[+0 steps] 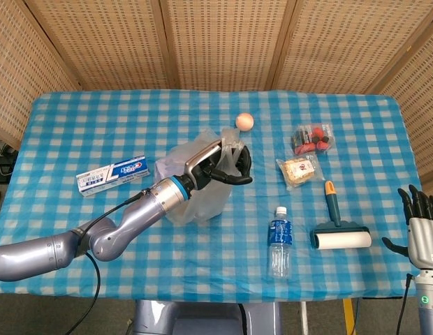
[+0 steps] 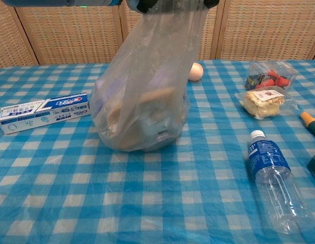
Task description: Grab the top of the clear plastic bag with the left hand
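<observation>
Fingers (image 1: 234, 159) of the left hand (image 1: 220, 166) clench the gathered top of the clear plastic bag (image 2: 142, 96) | bag's base rests mid-table on the blue checked tablecloth (image 1: 98, 139), neck held up so contents stay in | right hand (image 1: 420, 216) idle at the table's edge, fingers apart, holding nothing

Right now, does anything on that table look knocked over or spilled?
Only the water bottle lies on its side, capped, nothing spilled. The clear plastic bag stands upright, its top gripped by the left hand.
</observation>
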Controlling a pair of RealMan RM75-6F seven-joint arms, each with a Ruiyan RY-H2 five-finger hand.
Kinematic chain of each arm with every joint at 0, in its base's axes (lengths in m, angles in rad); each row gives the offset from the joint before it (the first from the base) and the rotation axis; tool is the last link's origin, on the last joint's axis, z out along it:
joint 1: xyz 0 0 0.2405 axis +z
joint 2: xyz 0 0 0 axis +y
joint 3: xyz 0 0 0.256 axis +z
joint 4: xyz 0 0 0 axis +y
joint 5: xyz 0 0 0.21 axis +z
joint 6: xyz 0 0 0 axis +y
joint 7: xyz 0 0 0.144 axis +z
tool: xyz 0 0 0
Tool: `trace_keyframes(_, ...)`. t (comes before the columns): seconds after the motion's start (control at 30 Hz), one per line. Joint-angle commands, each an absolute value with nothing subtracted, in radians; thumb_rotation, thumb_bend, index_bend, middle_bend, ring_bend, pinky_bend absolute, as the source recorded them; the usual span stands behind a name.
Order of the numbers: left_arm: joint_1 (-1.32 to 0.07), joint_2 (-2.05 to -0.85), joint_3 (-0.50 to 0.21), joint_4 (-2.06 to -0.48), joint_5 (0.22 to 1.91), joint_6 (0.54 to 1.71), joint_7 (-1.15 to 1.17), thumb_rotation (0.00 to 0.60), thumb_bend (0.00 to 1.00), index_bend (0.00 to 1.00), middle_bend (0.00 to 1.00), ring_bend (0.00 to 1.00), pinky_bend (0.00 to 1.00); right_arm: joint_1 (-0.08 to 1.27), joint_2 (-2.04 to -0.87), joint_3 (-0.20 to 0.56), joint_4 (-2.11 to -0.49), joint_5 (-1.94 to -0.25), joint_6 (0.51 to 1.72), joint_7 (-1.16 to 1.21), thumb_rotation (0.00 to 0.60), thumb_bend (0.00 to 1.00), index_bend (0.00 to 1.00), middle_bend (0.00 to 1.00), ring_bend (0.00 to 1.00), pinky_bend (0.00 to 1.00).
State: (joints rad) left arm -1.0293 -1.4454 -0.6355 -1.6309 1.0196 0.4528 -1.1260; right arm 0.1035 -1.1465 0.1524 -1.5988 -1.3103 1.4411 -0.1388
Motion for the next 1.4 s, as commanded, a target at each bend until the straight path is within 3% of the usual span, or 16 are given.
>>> trace_keyframes(0.03, -1.01, -1.448, -0.661, -1.639, 1.038, 0.415, -1.167, 0.6, 0.0, 0.79, 0.79, 0.68, 0.76, 0.104, -1.147, 0.152, -1.599, -1.31, 1.44, -0.14, 0.6, 0.0, 0.0, 0.0, 0.0, 0.0)
trace_keyframes(0.3, -0.97, -1.423, -0.713, -1.656, 1.085, 0.341, -1.204, 0.6, 0.0, 0.99, 0.92, 0.84, 0.99, 0.105, -1.148, 0.152, -1.599, -1.309, 1.439, -0.143, 0.6, 0.0, 0.0, 0.0, 0.0, 0.0)
trace_keyframes(0.57, -0.896, -1.39, -0.787, -1.69, 1.133, 0.33, -1.26, 0.6, 0.02, 1.0, 1.0, 0.97, 1.0, 0.106, -1.151, 0.15, -1.6, -1.311, 1.441, -0.152, 0.6, 0.0, 0.0, 0.0, 0.0, 0.0)
trace_keyframes(0.6, -0.894, -1.388, -0.789, -1.691, 1.135, 0.33, -1.261, 0.6, 0.11, 1.0, 1.0, 0.97, 1.0, 0.106, -1.152, 0.149, -1.6, -1.312, 1.441, -0.153, 0.6, 0.0, 0.0, 0.0, 0.0, 0.0)
trace_keyframes(0.73, -0.858, -1.364, -0.799, -1.698, 1.171, 0.368, -1.237, 0.6, 0.74, 1.0, 1.0, 0.98, 1.0, 0.107, -1.155, 0.146, -1.602, -1.315, 1.441, -0.16, 0.6, 0.0, 0.0, 0.0, 0.0, 0.0)
trace_keyframes(0.83, -0.84, -1.336, -0.782, -1.705, 1.185, 0.417, -1.178, 0.6, 0.95, 1.0, 1.0, 0.98, 1.0, 0.107, -1.157, 0.145, -1.603, -1.317, 1.442, -0.164, 0.6, 0.0, 0.0, 0.0, 0.0, 0.0)
trace_keyframes(0.93, -0.831, -1.308, -0.754, -1.712, 1.19, 0.479, -1.081, 0.6, 1.0, 1.0, 1.0, 0.99, 1.0, 0.107, -1.158, 0.144, -1.603, -1.318, 1.442, -0.165, 0.6, 0.0, 0.0, 0.0, 0.0, 0.0)
trace_keyframes(1.2, -0.818, -1.255, -0.679, -1.739, 1.165, 0.62, -0.846, 0.6, 1.0, 1.0, 1.0, 0.99, 1.0, 0.108, -1.159, 0.14, -1.606, -1.324, 1.441, -0.168, 0.6, 0.0, 0.0, 0.0, 0.0, 0.0)
trace_keyframes(1.4, -0.843, -1.308, -0.604, -1.696, 1.274, 0.913, -0.42, 0.6, 1.0, 1.0, 1.0, 0.99, 1.0, 0.106, -1.16, 0.138, -1.611, -1.329, 1.447, -0.174, 0.6, 0.0, 0.0, 0.0, 0.0, 0.0)
